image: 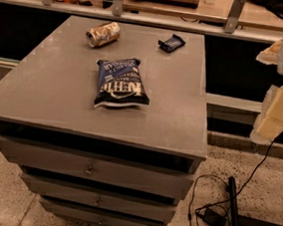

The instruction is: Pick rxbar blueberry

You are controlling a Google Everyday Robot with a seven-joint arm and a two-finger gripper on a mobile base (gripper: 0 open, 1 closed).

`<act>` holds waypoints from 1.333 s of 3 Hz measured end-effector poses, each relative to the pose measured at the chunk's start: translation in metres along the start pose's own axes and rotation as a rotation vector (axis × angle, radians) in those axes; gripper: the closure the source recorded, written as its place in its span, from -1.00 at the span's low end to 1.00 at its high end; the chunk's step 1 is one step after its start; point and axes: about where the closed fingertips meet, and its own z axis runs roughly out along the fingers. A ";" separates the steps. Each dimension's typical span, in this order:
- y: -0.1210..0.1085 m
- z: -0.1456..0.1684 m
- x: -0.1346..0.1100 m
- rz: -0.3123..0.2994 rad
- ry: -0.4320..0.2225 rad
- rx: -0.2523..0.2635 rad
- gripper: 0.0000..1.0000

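The rxbar blueberry [171,42] is a small flat bar in a dark navy wrapper. It lies at the far right of the grey cabinet top [49,86], near the back edge. My gripper [275,118] hangs at the right edge of the view, off the cabinet's right side and nearer to me than the bar, well apart from it. It holds nothing that I can see.
A large dark-blue chip bag [120,82] lies in the middle of the top. A crushed gold-tan can [103,34] lies at the back left. The cabinet has several drawers [91,169]. A black cable and adapter [213,218] lie on the floor at right. A railing [141,16] runs behind.
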 end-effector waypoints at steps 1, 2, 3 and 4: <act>0.000 0.000 0.000 0.000 0.000 0.000 -1.00; -0.008 -0.003 -0.005 0.042 -0.048 0.030 -1.00; -0.022 0.002 -0.015 0.149 -0.153 0.071 -1.00; -0.022 0.026 -0.021 0.385 -0.330 0.059 -1.00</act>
